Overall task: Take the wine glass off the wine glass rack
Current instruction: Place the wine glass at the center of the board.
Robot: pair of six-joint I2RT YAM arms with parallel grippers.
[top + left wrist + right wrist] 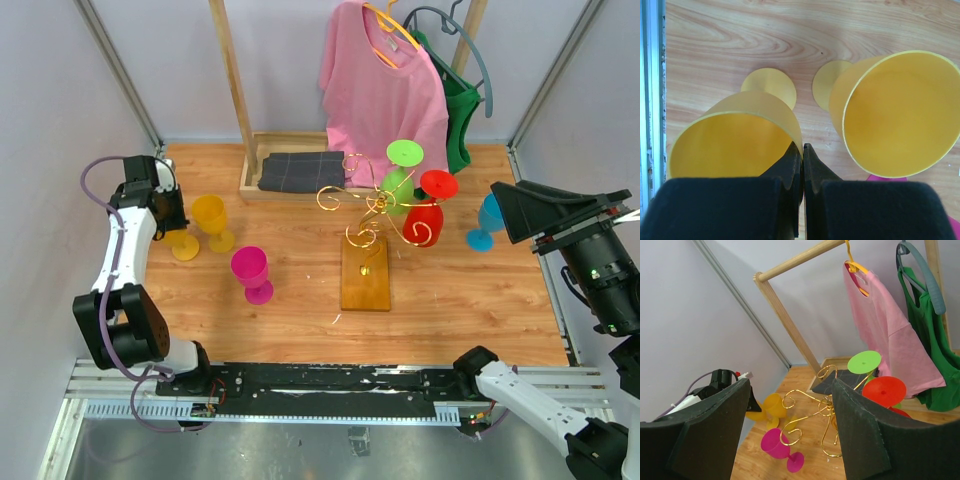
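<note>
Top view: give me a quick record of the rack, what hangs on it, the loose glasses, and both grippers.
rack: gold wire on a wooden block, mid-table
on rack: green glass and red glass, hung upside down
on table: yellow glasses, pink glass, blue glass
left gripper: shut at the rim of a yellow glass; cannot tell whether it pinches the rim
right gripper: open, empty, facing the rack

I see plain pale grey walls (50, 90) around three sides, slanting metal corner posts (118, 70), a light wooden tabletop (480, 300), a wooden clothes rack (231, 80) at the far edge, a pink shirt (385, 90) and a green top (459, 125) hanging on it, soft even light.
</note>
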